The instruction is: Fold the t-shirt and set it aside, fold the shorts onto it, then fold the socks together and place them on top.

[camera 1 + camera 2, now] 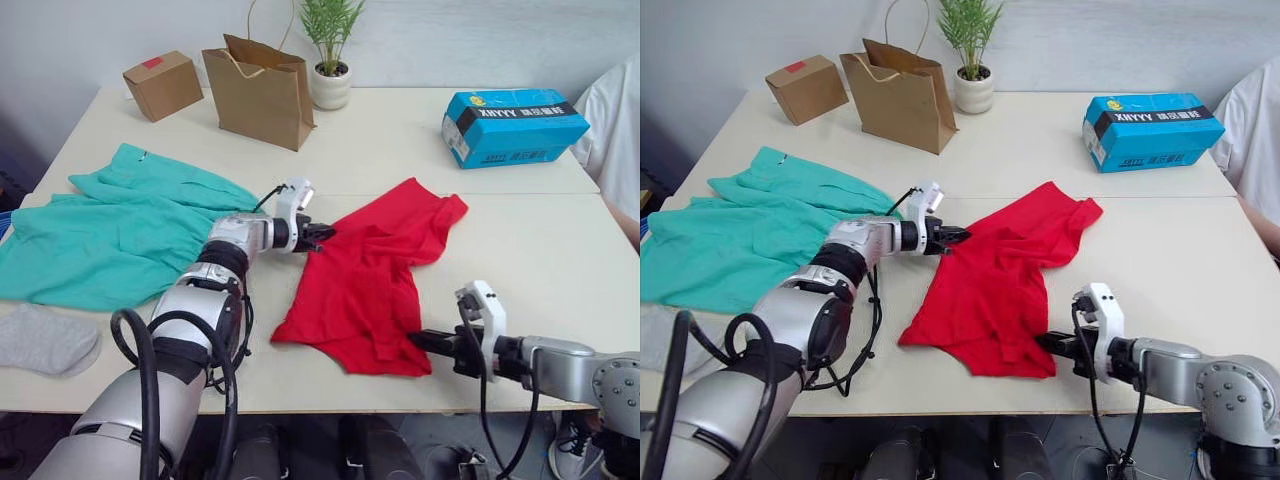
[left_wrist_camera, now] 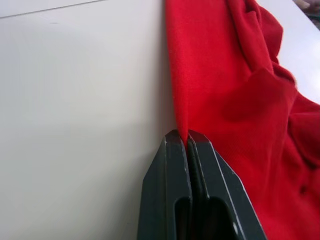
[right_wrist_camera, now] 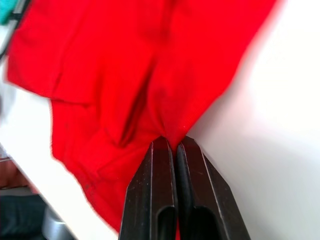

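**Both grippers pinching the red shirt, first fold under way**

Pincers first, from the left: the left gripper (image 1: 322,234) was closed on the t-shirt (image 1: 380,270), nipping a fold of its left edge, with red cloth caught between the pressed-together fingers in the left wrist view. Further left on the table (image 1: 520,250), the shorts (image 1: 110,230) lay spread and untouched, and a grey sock (image 1: 40,340) rested near the front edge below them.

At the middle, the t-shirt lay crumpled and partly doubled over, running diagonally from the front of the table up toward the blue box (image 1: 512,125).

To the right, the right gripper (image 1: 425,342) was likewise clamped on the shirt, holding its near right corner at the hem; the right wrist view showed cloth gathered into a peak between the shut fingers. A person's white sleeve (image 1: 615,115) sat at the far right edge.

The step in hand looked like the first fold of the t-shirt, early in the task. To do it well, both grips should probably lift together so the cloth rises evenly, then draw apart enough to take out slack before laying it down. Each pinch holds only a thin edge, so a quick pull could slip the fabric free. The bunched far end would likely need flattening, or the fold will come out lumpy.
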`<state>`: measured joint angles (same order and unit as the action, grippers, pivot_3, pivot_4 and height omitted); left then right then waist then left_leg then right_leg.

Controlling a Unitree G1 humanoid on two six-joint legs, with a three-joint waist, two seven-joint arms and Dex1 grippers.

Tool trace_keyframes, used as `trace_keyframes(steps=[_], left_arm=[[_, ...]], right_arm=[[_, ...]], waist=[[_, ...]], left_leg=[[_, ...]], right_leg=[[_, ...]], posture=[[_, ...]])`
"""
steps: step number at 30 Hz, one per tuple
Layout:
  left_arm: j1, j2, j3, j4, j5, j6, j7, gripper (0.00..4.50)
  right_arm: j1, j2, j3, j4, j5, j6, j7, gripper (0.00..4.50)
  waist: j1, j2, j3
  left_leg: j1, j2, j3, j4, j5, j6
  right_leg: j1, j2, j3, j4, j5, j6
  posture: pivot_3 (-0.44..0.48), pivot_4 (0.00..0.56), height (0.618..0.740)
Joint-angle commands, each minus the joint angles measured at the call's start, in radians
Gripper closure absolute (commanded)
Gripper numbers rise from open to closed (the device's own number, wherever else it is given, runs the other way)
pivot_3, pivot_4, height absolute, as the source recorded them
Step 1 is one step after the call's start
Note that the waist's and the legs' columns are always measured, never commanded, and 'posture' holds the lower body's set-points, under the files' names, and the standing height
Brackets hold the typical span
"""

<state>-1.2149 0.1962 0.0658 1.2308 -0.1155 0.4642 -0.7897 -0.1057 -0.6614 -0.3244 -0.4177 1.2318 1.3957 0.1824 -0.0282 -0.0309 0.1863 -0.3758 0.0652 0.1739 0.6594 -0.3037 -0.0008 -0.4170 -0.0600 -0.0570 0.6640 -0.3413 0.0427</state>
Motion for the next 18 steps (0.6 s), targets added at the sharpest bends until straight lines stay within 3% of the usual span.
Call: trace_keyframes(steps=[1,8,13,16,18], left_arm=[[0.024,0.004,0.042,-0.101,-0.039,0.027,0.032,4.46],[0.21,0.013,0.024,-0.538,-0.04,0.177,0.159,4.46],[0.351,0.017,-0.017,-0.851,-0.092,0.376,0.15,4.46],[0.419,0.053,-0.084,-0.928,-0.044,0.325,0.153,4.46],[0.441,0.073,-0.121,-0.953,-0.016,0.264,0.158,4.5]], right_arm=[[-0.033,-0.038,0.005,0.03,-0.035,-0.049,0.074,4.5],[-0.121,-0.063,0.079,0.143,-0.148,-0.116,0.19,4.5],[-0.131,-0.08,0.109,0.134,-0.129,-0.09,0.289,4.5],[-0.125,-0.104,0.135,0.14,-0.157,-0.088,0.328,4.5],[-0.131,-0.106,0.135,0.161,-0.177,-0.104,0.348,4.05]], waist=[[0.001,0.0,0.0],[-0.002,0.0,0.0],[0.002,0.0,0.0],[0.003,0.0,0.0],[0.003,0.0,0.0]], left_leg=[[0.0,0.0,0.0,0.0,0.0,0.0],[0.001,0.0,0.001,0.001,0.0,0.0],[0.001,0.0,0.0,0.001,0.0,-0.001],[0.001,0.0,0.0,0.002,0.0,-0.001],[0.001,0.0,0.0,0.003,0.0,-0.001]], right_leg=[[0.0,0.0,0.0,0.0,0.0,0.0],[0.0,0.0,0.001,0.002,0.0,0.0],[0.0,0.0,0.001,0.003,0.0,0.0],[0.0,0.0,0.001,0.004,0.0,0.0],[0.0,0.0,0.002,0.004,0.0,0.0]], posture=[[0.0,0.15,0.74],[0.0,0.15,0.74],[0.0,0.15,0.74],[0.0,0.15,0.74],[0.0,0.15,0.74]])
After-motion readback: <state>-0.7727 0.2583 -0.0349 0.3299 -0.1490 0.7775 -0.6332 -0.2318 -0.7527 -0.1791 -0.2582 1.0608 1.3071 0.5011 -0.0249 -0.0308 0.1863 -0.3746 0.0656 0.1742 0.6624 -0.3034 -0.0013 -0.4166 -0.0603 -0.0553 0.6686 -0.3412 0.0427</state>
